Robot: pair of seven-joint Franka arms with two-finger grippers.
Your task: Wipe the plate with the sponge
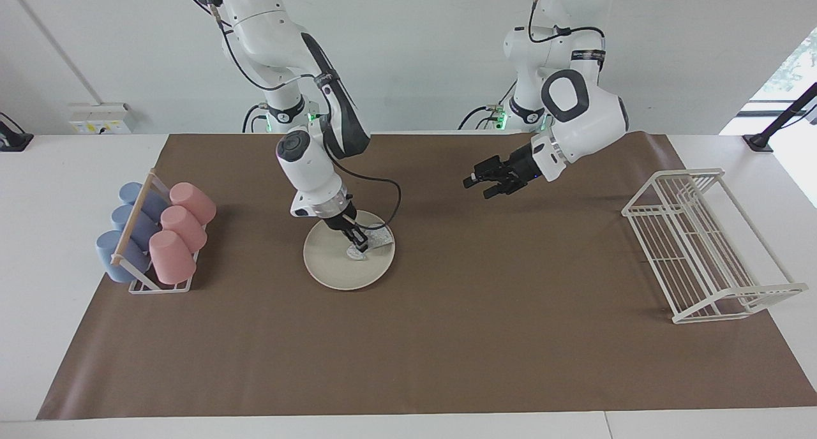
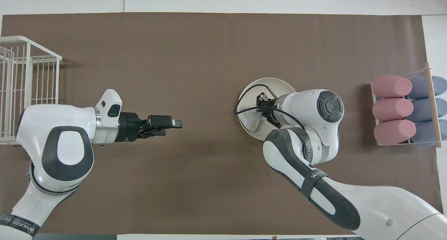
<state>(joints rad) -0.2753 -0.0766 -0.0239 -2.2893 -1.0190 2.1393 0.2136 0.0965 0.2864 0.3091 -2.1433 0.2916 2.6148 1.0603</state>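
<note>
The cream-white plate [image 1: 330, 268] lies on the brown mat, toward the right arm's end of the table. My right gripper [image 1: 359, 245] is down on the plate, shut on the silvery-grey sponge [image 1: 378, 238], and presses it on the part of the plate nearest the left arm's end. In the overhead view the right arm covers part of the plate [image 2: 279, 85]; the sponge [image 2: 252, 120] shows beside the right gripper [image 2: 260, 104]. My left gripper [image 1: 479, 185] is open and empty in the air over the bare mat; it also shows in the overhead view [image 2: 173, 124].
A rack with pink and blue cups lying on their sides [image 1: 159, 235] stands at the right arm's end of the mat [image 2: 405, 109]. A white wire rack [image 1: 702, 247] stands at the left arm's end [image 2: 24, 90].
</note>
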